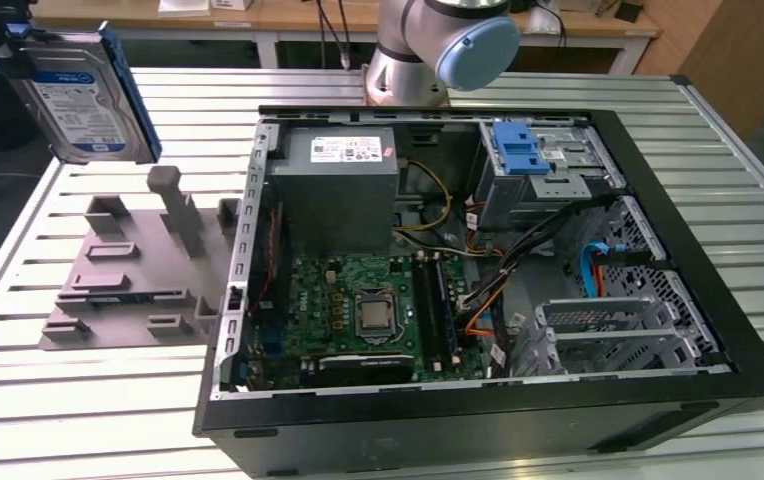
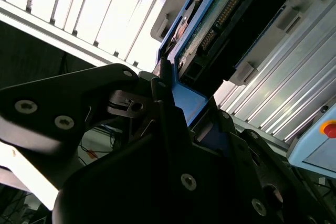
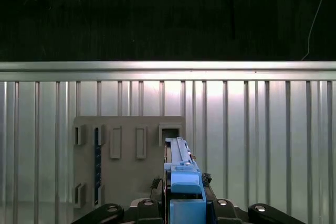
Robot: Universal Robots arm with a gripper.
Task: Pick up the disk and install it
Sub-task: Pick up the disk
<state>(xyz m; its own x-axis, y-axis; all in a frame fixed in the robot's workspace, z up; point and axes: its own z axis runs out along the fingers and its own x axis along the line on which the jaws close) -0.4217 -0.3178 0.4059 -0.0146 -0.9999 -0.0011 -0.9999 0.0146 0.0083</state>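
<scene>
- One disk [image 1: 79,100], silver in a blue frame.
- One end effector [image 3: 182,184], seen in the first wrist view.
- One robot arm [image 1: 438,45], in the exterior view.
- One open computer case [image 1: 489,430].
- One grey power-supply box [image 1: 333,195] inside the case.
- One green motherboard [image 1: 342,320], also inside the case.
- One bare blue clip [image 1: 521,150] on the drive cage.
- One grey slotted holder [image 1: 129,265].
- One slatted metal table [image 1: 75,420].

The table [image 1: 736,180] is unevenly lit in the exterior view, glare is thrown off its slats in both wrist views, and the gripper [image 2: 181,98] and the disk [image 2: 233,22] are left dark in the second wrist view.
</scene>
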